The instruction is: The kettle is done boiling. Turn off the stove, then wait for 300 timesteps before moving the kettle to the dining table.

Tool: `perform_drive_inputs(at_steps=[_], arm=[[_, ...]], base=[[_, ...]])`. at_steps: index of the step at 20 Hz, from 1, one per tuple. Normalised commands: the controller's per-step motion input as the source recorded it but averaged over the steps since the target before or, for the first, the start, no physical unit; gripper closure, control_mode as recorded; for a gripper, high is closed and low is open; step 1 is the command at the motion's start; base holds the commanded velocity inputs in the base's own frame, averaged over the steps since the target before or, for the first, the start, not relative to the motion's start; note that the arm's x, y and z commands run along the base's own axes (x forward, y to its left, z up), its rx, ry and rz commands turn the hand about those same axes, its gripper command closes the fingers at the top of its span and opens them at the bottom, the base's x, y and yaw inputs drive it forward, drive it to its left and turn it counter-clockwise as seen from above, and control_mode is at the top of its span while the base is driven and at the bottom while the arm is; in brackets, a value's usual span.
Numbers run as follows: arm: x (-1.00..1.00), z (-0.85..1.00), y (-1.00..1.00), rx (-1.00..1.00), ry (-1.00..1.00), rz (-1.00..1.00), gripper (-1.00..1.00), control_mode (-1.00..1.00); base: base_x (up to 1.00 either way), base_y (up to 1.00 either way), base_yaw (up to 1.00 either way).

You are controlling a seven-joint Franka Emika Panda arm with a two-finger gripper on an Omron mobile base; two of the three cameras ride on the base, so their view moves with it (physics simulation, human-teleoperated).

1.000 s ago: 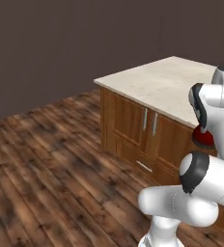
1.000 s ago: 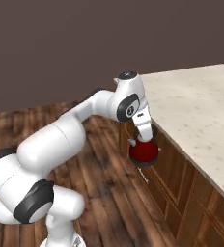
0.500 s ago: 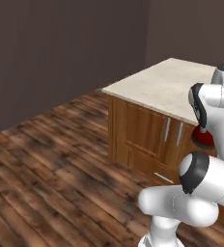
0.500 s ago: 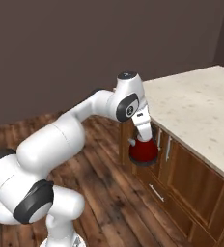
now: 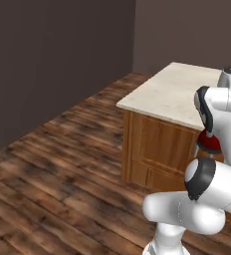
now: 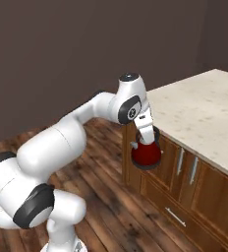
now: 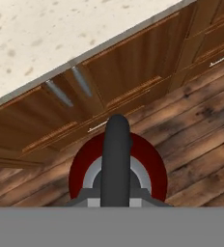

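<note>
Table (image 6: 204, 110), long with a beige speckled top over brown wood cabinet fronts, standing on the wood floor (image 5: 62, 164). Kettle (image 6: 146, 153), red and squat, hanging above the floor just beside the table's cabinet front, contents hidden. End effector (image 6: 148, 138) clamped on its dark arched handle (image 7: 116, 159).

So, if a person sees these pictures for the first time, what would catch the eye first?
The red kettle stands out: it hangs in the air by its dark handle from the shut gripper, beside the wood cabinet front and below the level of the top. Next comes the dining table, its pale speckled top to the right of the kettle in the right base view. The big white arm fills the foreground over the dark wood floor.
</note>
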Motion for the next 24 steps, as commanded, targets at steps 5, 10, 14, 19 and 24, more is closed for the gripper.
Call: perform_drive_inputs(at_steps=[5, 10, 14, 19, 24], arm=[[0.0, 0.0, 0.0, 0.0, 0.0, 0.0, 1.0, 1.0], [0.0, 0.0, 0.0, 0.0, 0.0, 0.0, 1.0, 1.0], [0.0, 0.0, 0.0, 0.0, 0.0, 0.0, 1.0, 1.0], [0.0, 0.0, 0.0, 0.0, 0.0, 0.0, 1.0, 1.0], [0.0, 0.0, 0.0, 0.0, 0.0, 0.0, 1.0, 1.0]], base=[[0.68, 1.0, -0.31], [0.67, 1.0, -0.32], [0.64, 1.0, -0.32], [0.64, 1.0, -0.33], [0.61, 1.0, -0.34]])
